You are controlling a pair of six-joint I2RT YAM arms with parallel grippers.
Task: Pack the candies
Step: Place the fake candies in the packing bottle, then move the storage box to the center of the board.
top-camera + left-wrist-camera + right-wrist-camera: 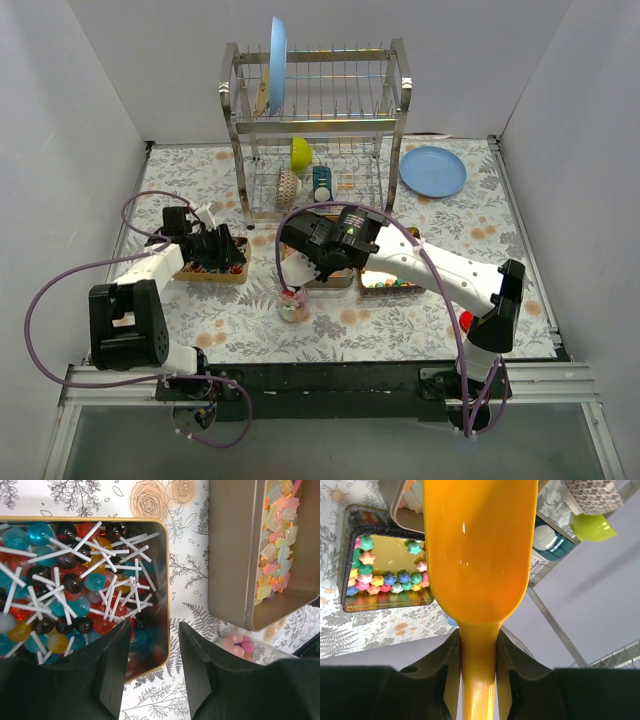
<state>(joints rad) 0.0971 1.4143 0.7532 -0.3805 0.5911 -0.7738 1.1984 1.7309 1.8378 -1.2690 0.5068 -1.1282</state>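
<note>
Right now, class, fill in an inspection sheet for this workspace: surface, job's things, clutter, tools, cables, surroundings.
Surface: floral tablecloth covers it.
Job's things: star candies in one tin, pastel candies in another.
Clutter: lollipop tin, dish rack, blue plate lying flat.
Grippers: left tool open over lollipop tin's edge; right tool shut on orange scoop.
Cables: purple cables loop beside both arms.
Surroundings: plain white walls.

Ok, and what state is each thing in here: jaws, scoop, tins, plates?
left gripper: jaws open, empty
right gripper: jaws shut on scoop
scoop: held by its handle
lollipop tin: lidless, nearly full
star candy tin: lidless, floor mostly bare
pastel candy tin: lidless, part filled
racked plate: upright
table plate: lying flat
</note>
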